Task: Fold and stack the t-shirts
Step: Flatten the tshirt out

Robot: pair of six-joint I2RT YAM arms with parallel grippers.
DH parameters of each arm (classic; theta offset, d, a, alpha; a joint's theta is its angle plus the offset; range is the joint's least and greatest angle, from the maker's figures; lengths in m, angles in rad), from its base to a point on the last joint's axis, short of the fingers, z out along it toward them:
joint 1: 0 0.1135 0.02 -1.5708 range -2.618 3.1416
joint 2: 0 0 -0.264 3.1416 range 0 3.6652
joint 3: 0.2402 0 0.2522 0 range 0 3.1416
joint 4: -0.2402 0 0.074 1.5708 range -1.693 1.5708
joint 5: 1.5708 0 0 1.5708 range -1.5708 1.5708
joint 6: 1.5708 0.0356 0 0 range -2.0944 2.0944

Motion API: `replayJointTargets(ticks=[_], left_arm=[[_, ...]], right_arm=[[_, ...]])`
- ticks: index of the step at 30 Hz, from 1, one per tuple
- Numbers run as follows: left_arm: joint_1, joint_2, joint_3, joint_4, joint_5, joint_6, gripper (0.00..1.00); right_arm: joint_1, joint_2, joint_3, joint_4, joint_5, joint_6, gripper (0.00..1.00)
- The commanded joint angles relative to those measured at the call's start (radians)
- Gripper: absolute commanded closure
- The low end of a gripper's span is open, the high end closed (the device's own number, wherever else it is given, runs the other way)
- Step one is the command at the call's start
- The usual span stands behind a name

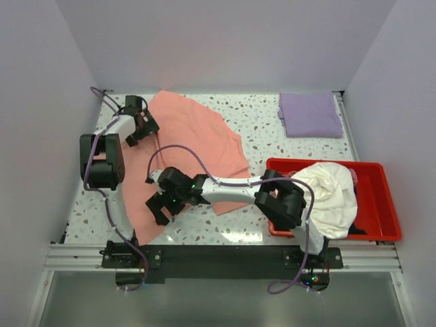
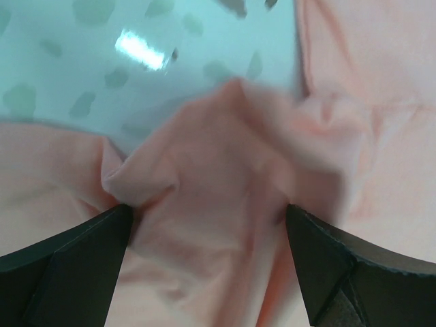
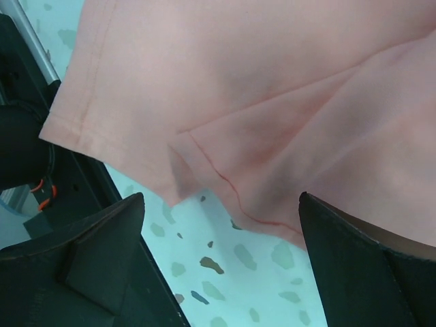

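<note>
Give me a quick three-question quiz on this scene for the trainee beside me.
1. True or false: the lavender t-shirt lies folded at the far right of the table.
2. What is piled in the red bin? A) cream-white t-shirt B) blue towel C) cardboard box
3. Fill in: the left fingers and right fingers both stand ___ at the salmon-pink t-shirt.
Key: 1 true; 2 A; 3 open.

We take this for a robot lab cell: plain pale walls box in a speckled bench, with left arm and right arm bolted to an aluminium rail at its near edge.
</note>
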Motion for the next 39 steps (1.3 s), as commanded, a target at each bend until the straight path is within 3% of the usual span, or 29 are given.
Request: replayJointTargets(ticks=[1, 6, 10, 17, 22, 25, 30, 34, 39], left_arm=[[0.016, -0.175, -0.1, -0.023, 0.03, -0.008, 0.0], [0.015, -0.427, -0.23, -0.046, -0.021, -0.04, 0.0], [0.015, -0.565, -0.384, -0.05, -0.048, -0.083, 0.0], [0.021, -0.752, -0.71, 0.06, -0.042, -0.115, 0.0], [0.042, -0.756, -0.783, 0.069, -0.087, -0.138, 0.0], [0.061, -0.743, -0.806, 0.078, -0.091, -0.129, 0.0], [0.099, -0.665, -0.795, 0.092, -0.088, -0.135, 0.0], [0.1, -0.57, -0.755, 0.117, -0.071, -0.155, 0.0], [0.1, -0.348, -0.562, 0.06, -0.094, -0.151, 0.0]], right_arm=[[-0.013, -0.135, 0.051, -0.067, 0.078, -0.055, 0.01], [-0.105, -0.235, 0.032, -0.092, 0.175, -0.082, 0.01], [-0.225, -0.234, 0.064, -0.107, 0.144, -0.101, 0.01], [-0.392, 0.019, 0.411, -0.219, 0.197, -0.21, 0.01], [-0.48, 0.315, 0.755, -0.291, 0.157, -0.267, 0.01], [-0.513, 0.414, 0.822, -0.25, 0.157, -0.272, 0.01], [-0.566, 0.487, 0.831, -0.217, 0.115, -0.221, 0.01], [-0.598, 0.458, 0.72, -0.216, 0.101, -0.18, 0.01], [-0.642, 0.366, 0.597, -0.245, 0.161, -0.178, 0.01]])
